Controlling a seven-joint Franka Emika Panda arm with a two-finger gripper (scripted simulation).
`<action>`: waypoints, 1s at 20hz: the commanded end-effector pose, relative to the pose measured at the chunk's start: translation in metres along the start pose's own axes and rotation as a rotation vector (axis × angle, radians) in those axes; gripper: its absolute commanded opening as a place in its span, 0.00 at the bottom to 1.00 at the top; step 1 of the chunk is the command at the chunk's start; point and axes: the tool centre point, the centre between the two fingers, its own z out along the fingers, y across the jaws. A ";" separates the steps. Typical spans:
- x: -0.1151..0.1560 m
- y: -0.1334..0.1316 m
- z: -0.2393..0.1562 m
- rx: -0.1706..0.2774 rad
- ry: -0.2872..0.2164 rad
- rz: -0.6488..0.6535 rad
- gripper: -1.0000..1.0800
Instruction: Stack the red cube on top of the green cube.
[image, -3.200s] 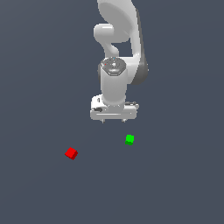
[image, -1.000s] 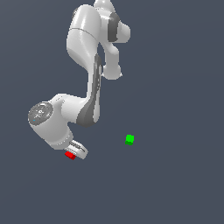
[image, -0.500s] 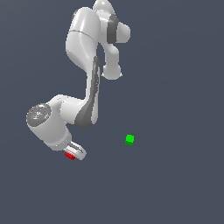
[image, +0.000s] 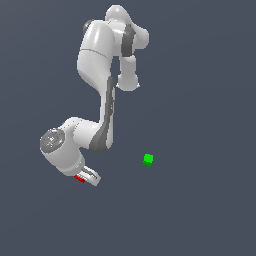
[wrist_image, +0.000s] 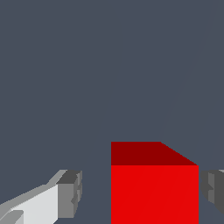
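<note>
**Robot arm lowered over a red cube, fingers spread around it**

A white, jointed robot arm is folded down low toward a flat, dark grey-blue floor. Its two-fingered gripper (image: 89, 176) sits at the floor, near the exterior view's lower left. Only a sliver of the small, bright red cube (image: 79, 178) shows there, mostly hidden under the hand. The small, bright green cube (image: 148, 159) rests on the floor well apart, toward the exterior view's right, with nothing on it.

The arm appears bent this low so the fingers can straddle the red cube before closing on it; stacking has not begun.

In the wrist view, the red cube (wrist_image: 154, 188) stands between two grey finger pads (wrist_image: 70, 193). The fingers are spread wider than the cube and hold nothing. One pad stands just beside one face of the cube, with a thin gap or none; the other pad is clearly apart from the opposite face. The cube is off-centre between them.
</note>
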 end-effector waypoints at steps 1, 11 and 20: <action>0.001 0.000 0.005 0.000 0.002 0.000 0.96; 0.002 0.000 0.004 0.000 0.002 0.000 0.00; 0.001 0.000 0.000 0.000 0.001 0.000 0.00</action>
